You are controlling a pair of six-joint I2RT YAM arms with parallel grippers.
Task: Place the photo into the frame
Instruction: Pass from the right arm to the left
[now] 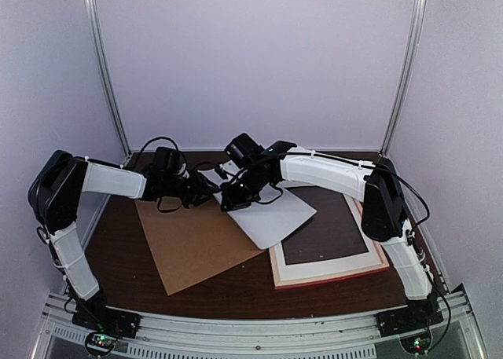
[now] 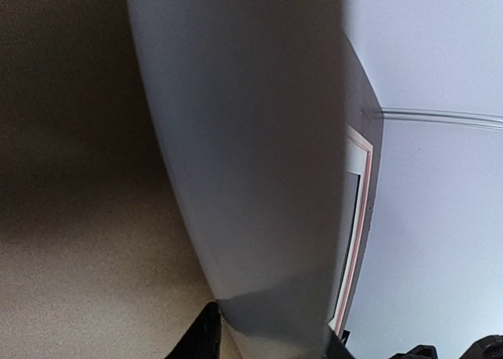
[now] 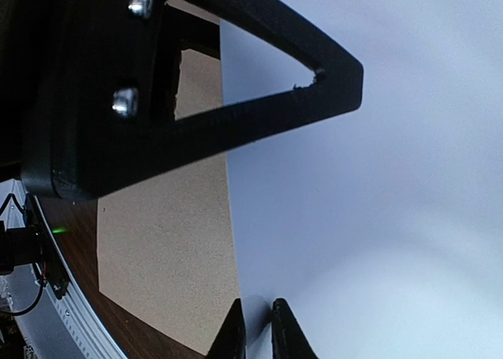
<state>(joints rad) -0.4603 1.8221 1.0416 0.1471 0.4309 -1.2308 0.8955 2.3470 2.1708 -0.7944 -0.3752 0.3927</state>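
Note:
The photo (image 1: 275, 216) lies with its plain white back up, between the brown board and the frame (image 1: 330, 279); its picture side is hidden. Its near-left corner overlaps the frame's corner. The frame, with thin pink rails, lies flat at the right. Both grippers meet at the photo's far-left corner. My left gripper (image 1: 206, 188) is open, its fingers either side of the sheet (image 2: 259, 178). My right gripper (image 3: 259, 316) shows only a narrow slit between its tips. They sit at the sheet's (image 3: 369, 217) left edge, and it shows between them.
A brown backing board (image 1: 192, 241) lies left of the photo, partly under it. A white mat (image 1: 326, 265) with a dark opening sits inside the frame. Metal posts (image 1: 106, 68) and pale walls close in the back and sides. The left gripper's black finger (image 3: 275, 108) crosses the right wrist view.

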